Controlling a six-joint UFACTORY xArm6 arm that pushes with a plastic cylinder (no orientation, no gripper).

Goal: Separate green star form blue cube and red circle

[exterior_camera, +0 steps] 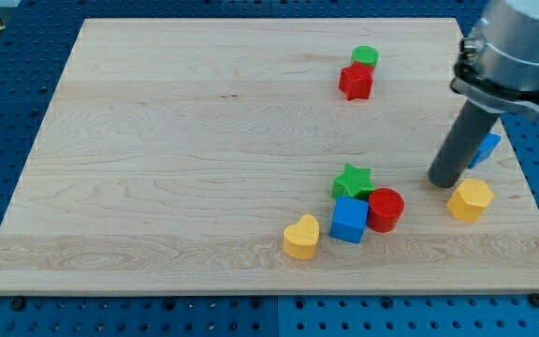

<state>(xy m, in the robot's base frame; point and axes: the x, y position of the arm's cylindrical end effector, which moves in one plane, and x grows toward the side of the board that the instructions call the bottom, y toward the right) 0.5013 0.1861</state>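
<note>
The green star (352, 180) lies right of the board's middle, toward the view's bottom. It touches the blue cube (349, 221) just below it and the red circle (386, 209) at its lower right. The cube and circle touch each other too. My tip (443, 182) rests on the board to the right of this cluster, about a block's width from the red circle and level with the green star.
A yellow heart (301, 237) sits left of the blue cube. A yellow hexagon (470, 199) lies right of my tip. A blue block (486, 146) shows partly behind the rod. A green circle (365, 57) and red star (356, 81) touch near the top of the wooden board (157, 140).
</note>
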